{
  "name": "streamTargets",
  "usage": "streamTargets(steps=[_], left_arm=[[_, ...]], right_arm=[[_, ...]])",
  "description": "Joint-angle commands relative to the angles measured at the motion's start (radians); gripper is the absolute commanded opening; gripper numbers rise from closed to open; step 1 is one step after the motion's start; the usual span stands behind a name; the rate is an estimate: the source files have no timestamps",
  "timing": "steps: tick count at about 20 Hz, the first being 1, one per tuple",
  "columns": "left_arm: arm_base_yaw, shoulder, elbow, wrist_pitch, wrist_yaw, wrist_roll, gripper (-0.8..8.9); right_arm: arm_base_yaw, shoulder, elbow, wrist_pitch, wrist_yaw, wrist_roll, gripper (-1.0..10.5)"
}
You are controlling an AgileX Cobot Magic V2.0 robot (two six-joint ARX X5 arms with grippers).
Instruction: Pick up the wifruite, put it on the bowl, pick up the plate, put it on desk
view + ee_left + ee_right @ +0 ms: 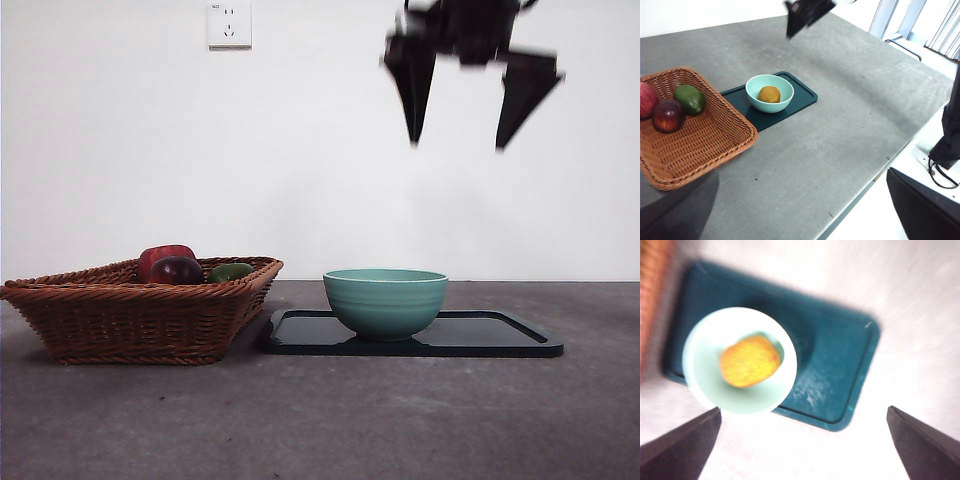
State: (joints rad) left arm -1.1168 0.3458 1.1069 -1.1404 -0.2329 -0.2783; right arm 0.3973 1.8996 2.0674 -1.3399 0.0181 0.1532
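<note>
Front view: our right pincer (456, 145) hangs high, jaws apart and empty, above the pale teal ridged bowl (385, 301) on the dark rectangular tray (500, 338).

Left wrist view: the orange-brown oval wifruite (769, 94) sits in the bowl; our left pincer is open.

Right wrist view: bowl and wifruite lie below the parted jaws. Lifting the tray could tip the bowl.

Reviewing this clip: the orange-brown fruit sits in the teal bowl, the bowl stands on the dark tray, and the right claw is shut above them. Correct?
Not quite. The right claw is open above the bowl, as the front view shows. The fruit in the bowl and the bowl on the tray are right.
</note>
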Motion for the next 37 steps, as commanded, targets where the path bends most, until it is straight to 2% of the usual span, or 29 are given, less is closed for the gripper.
streamTargets(steps=[1, 7, 12, 16, 25, 32, 37], left_arm=[[-0.010, 0.003, 0.009, 0.011, -0.002, 0.001, 6.26], [-0.010, 0.003, 0.009, 0.011, -0.002, 0.001, 6.26], [-0.010, 0.003, 0.009, 0.011, -0.002, 0.001, 6.26], [-0.010, 0.003, 0.009, 0.012, -0.002, 0.002, 6.25], [-0.010, 0.003, 0.009, 0.012, -0.002, 0.001, 6.26], [-0.010, 0.003, 0.009, 0.013, -0.002, -0.003, 6.25], [-0.010, 0.003, 0.009, 0.020, -0.003, -0.031, 6.25]], right_arm=[[0.020, -0.061, 0.026, -0.072, 0.009, -0.008, 6.0], [0.097, -0.362, -0.097, -0.072, 0.016, -0.008, 6.0], [0.175, -0.680, -0.341, -0.056, 0.011, 0.002, 6.0], [0.227, -0.925, -0.558, 0.030, 0.008, 0.062, 6.0], [0.244, -1.337, -0.936, 0.090, -0.022, 0.121, 6.0], [0.244, -1.543, -1.023, 0.091, -0.021, 0.120, 6.0], [0.244, -1.583, -1.023, 0.091, -0.021, 0.121, 6.0]])
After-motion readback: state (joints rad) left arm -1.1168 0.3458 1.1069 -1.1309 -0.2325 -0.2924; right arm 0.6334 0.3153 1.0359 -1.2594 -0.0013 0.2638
